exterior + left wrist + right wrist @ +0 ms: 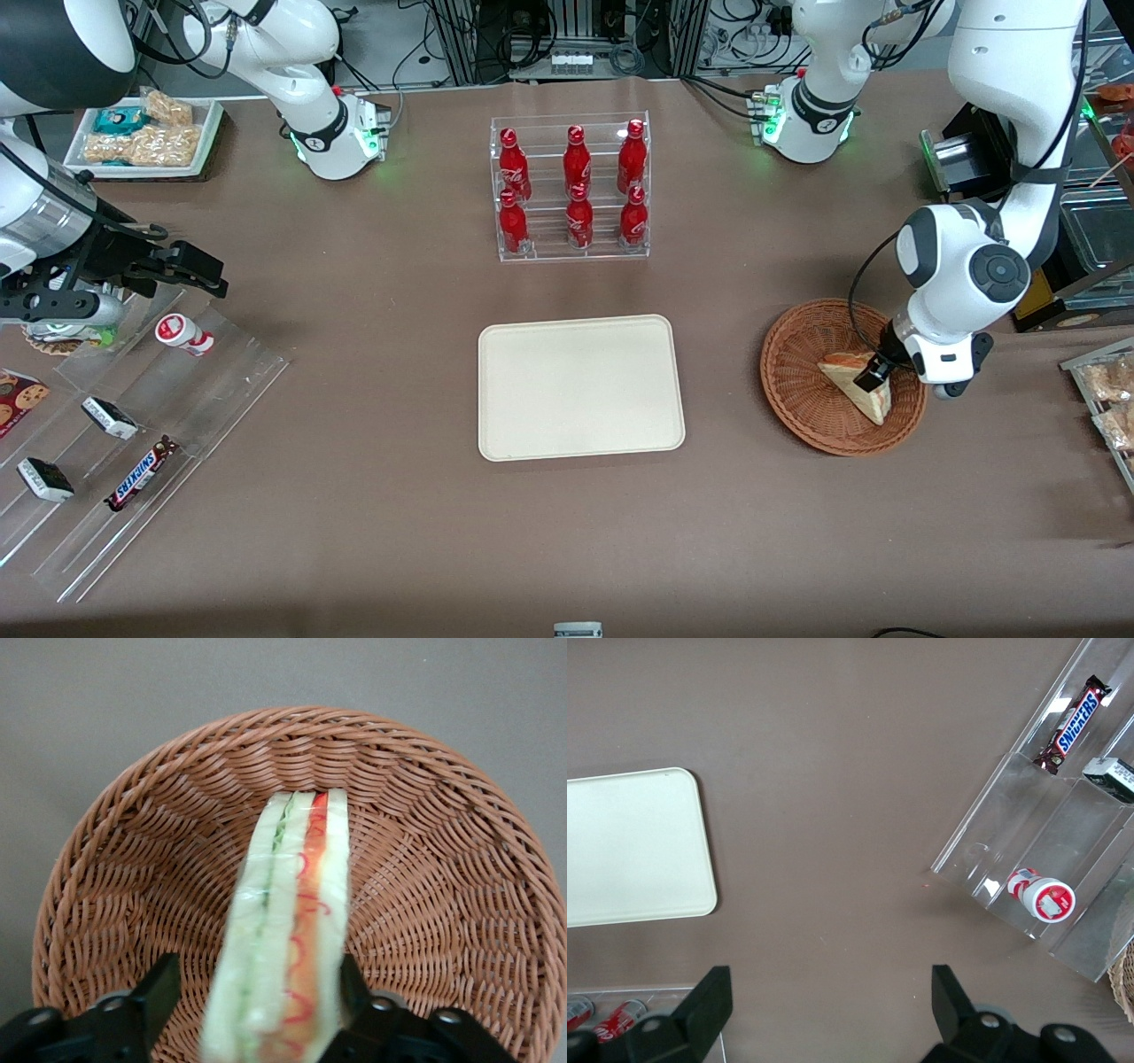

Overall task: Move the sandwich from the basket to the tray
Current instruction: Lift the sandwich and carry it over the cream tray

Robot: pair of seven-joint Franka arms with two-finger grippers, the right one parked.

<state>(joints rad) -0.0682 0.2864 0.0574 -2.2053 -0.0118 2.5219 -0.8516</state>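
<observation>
Claw [257,1001] sits low in the basket [797,354] w/ one finger on each flat bread face of the sandwich [288,930], apparently gripping it, prob. so the wedge lifts w/o tipping before going over to the bare tray [580,387] near bench centre.

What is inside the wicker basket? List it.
Only the sandwich, a wedge standing on edge with the gripper straddling it, one finger on each side. The weave under the wedge is covered.
</observation>
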